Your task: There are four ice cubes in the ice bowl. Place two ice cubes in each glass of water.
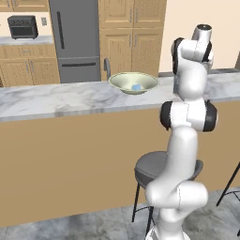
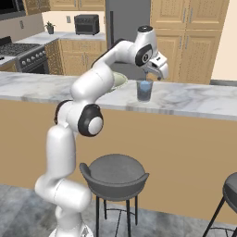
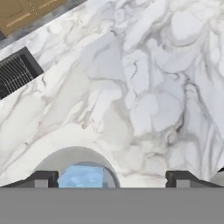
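My jaws stand wide apart, released, with nothing between them: in the hand view the two dark fingertips (image 3: 41, 178) sit far out to either side at the bottom, and only bare marble and a glass below show in the gap. My gripper (image 2: 149, 73) hangs just above a glass of water (image 2: 144, 90), pointing down at its mouth. In the hand view the rim of that glass (image 3: 78, 168) curves up between my fingertips, nearer the left one, with a blue ice cube showing inside. Whether any more ice cubes lie in it I cannot tell.

The glass stands upright on the marble table (image 2: 194, 99), near its front edge. To its left in the right base view, mostly hidden behind my forearm, is the ice bowl (image 2: 119, 79). The left base view shows the bowl (image 1: 134, 82) in full: wide, shallow, pale yellowish-green, resting on the table (image 1: 56, 98), with one small blue-white ice cube (image 1: 136, 87) lying in its hollow.

In the hand view a dark slatted vent (image 3: 17, 72) lies in the table surface towards the upper left.

Below the table's front edge stands a grey stool (image 2: 114, 175), beside my lower arm. Behind the table are a steel fridge (image 1: 75, 40), wooden cabinets (image 1: 131, 33), and a small dark oven (image 1: 23, 26) on the back counter.
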